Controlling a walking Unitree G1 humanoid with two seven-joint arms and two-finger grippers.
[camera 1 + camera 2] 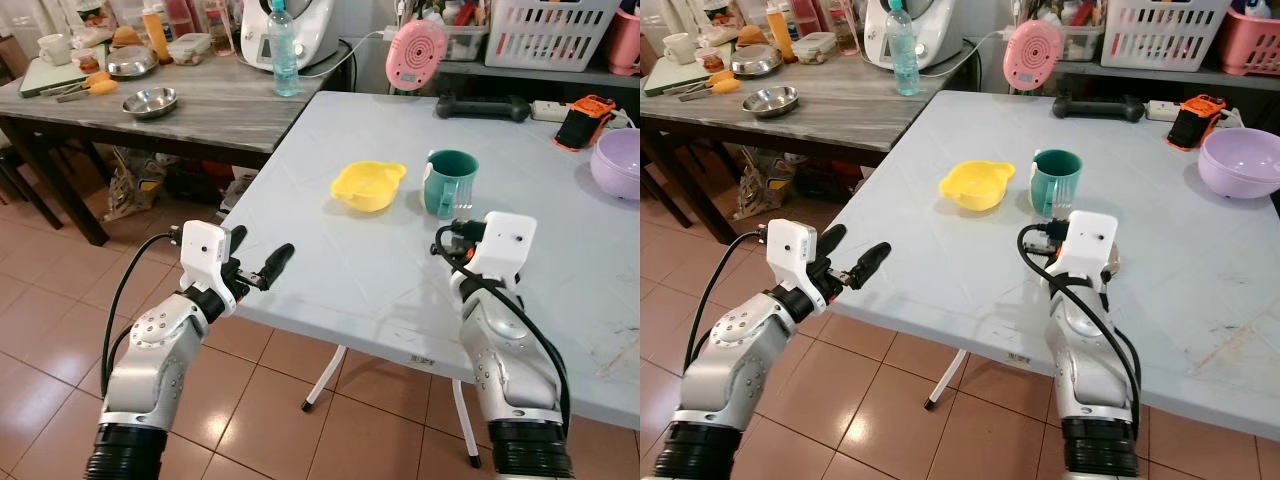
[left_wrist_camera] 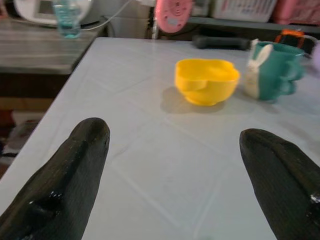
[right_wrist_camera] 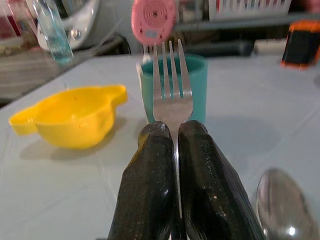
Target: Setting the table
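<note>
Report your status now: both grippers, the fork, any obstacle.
Left gripper open, at table edge. Right gripper shut on fork, pointing at green cup. Spoon beside it.

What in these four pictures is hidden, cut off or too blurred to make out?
- Fork: handle hidden between the right gripper fingers.
- Spoon: cut off by the right wrist view's edge.
- Right gripper: hidden behind its wrist camera in the eye views.
- Shelf items behind the table: blurred.

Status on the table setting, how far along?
Done: yellow bowl and teal cup stand side by side on the white table, and a spoon lies on it. In hand: right end effector shut on a fork, tines toward the cup. Left: place the fork. Left end effector is open, empty.
</note>
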